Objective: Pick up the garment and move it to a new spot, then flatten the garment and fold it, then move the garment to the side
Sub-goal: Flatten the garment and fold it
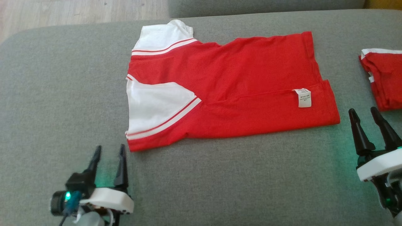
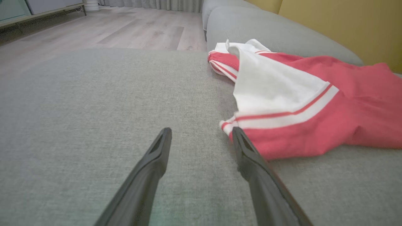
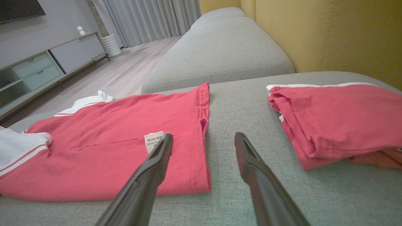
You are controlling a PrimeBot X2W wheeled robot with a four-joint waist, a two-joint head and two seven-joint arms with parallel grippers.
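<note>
A red garment (image 1: 238,84) with white sleeves and striped trim lies folded lengthwise on the grey sofa cushion (image 1: 62,94), a white label (image 1: 304,97) showing near its right end. The same garment (image 2: 314,103) appears in the left wrist view, and the garment (image 3: 110,141) also fills the left of the right wrist view. My left gripper (image 1: 109,150) is open, just below and left of the garment's near left corner; its right finger (image 2: 248,153) almost meets the hem. Off the garment's right end, my right gripper (image 1: 363,112) stands open and empty.
A second red garment (image 1: 384,78), folded, lies at the right edge of the cushion, close to my right gripper; the folded garment (image 3: 339,119) is just beyond that gripper's right finger. A yellow backrest (image 3: 329,34) rises behind. Wooden floor (image 1: 78,12) lies beyond the cushion's far left.
</note>
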